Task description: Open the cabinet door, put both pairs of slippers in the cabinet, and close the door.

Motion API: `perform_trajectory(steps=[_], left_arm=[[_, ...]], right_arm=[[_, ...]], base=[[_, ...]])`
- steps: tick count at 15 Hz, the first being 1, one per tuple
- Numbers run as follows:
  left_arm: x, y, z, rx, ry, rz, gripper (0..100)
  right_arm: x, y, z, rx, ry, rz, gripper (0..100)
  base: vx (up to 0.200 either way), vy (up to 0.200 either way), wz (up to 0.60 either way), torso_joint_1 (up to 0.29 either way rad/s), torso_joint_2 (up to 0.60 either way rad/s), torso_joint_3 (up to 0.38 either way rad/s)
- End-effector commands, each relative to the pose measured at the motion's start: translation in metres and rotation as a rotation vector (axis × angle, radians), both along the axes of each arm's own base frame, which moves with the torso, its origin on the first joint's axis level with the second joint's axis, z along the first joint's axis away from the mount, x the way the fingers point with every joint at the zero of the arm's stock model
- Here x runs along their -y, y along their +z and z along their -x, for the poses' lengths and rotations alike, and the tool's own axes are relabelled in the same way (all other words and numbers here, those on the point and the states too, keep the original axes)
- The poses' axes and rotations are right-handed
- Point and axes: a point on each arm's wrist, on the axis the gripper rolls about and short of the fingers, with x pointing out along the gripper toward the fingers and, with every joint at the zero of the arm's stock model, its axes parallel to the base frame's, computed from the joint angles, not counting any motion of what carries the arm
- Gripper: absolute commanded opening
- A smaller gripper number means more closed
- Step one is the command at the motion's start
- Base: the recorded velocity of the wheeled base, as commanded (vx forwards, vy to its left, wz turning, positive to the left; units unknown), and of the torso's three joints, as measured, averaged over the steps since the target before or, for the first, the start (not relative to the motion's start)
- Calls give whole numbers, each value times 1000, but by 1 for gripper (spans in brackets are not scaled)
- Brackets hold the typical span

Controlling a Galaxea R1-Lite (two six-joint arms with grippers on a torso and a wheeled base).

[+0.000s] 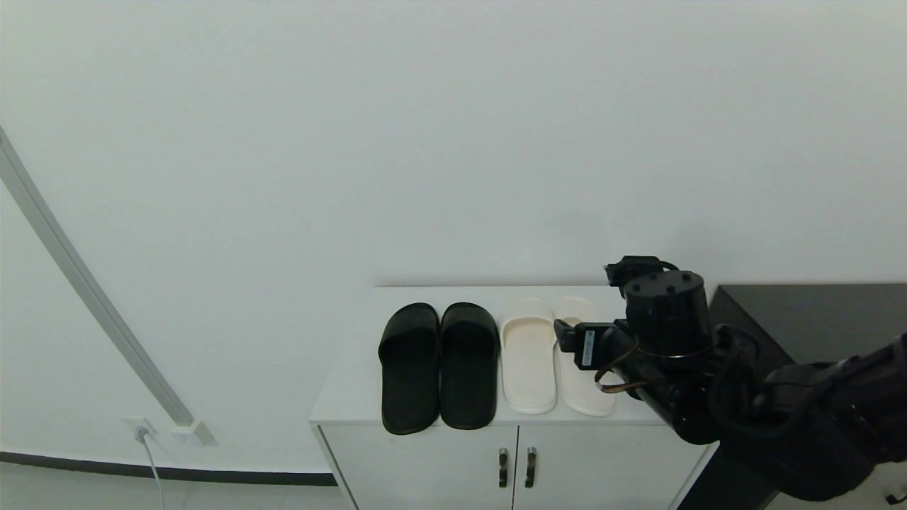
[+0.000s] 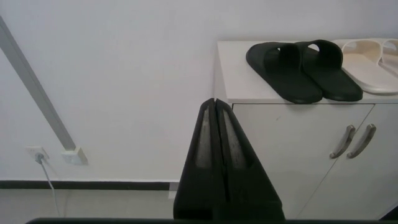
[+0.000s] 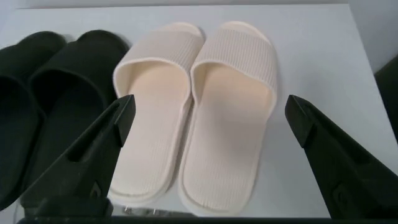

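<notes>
Our left gripper (image 2: 214, 107) stands apart from the cabinet (image 1: 425, 467), its jaws pressed together on nothing. The cabinet doors are closed. On its top the black slippers (image 1: 439, 365) lie just beside the cream slippers (image 1: 528, 361). Our right gripper (image 3: 209, 106) hovers over the cream pair, jaws wide apart.

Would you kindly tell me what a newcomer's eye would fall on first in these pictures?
The black slippers and cream slippers stand out first, side by side atop the white cabinet, black pair on the robot's left. The right gripper hangs open above the cream pair; the cabinet doors below are shut.
</notes>
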Motion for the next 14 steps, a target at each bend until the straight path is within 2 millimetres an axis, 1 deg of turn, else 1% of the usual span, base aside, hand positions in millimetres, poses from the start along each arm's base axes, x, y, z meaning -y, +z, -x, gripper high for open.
perform_trajectory(steps=[1, 3, 5, 9, 11, 12, 14], left_arm=[[0, 0, 0, -1, 1, 0, 0], [0, 0, 0, -1, 1, 0, 0], [0, 0, 0, -1, 1, 0, 0], [0, 0, 0, -1, 1, 0, 0], [0, 0, 0, -1, 1, 0, 0], [0, 0, 0, -1, 1, 0, 0], [0, 0, 0, -1, 1, 0, 0]], right_arm=[[-11, -15, -8, -14, -27, 33, 100], [-18, -22, -2, -27, -11, 45, 100], [-21, -32, -3, -48, -8, 64, 100], [-34, -52, -17, -66, -14, 69, 100], [-38, -58, -26, -68, -21, 70, 100], [-39, -62, -34, -66, -35, 70, 100], [-45, -67, -44, -56, -38, 67, 100]], base=[[0, 0, 0, 0, 0, 0], [0, 0, 0, 0, 0, 0], [0, 0, 0, 0, 0, 0], [0, 0, 0, 0, 0, 0], [0, 0, 0, 0, 0, 0], [0, 0, 0, 0, 0, 0], [0, 0, 0, 0, 0, 0]])
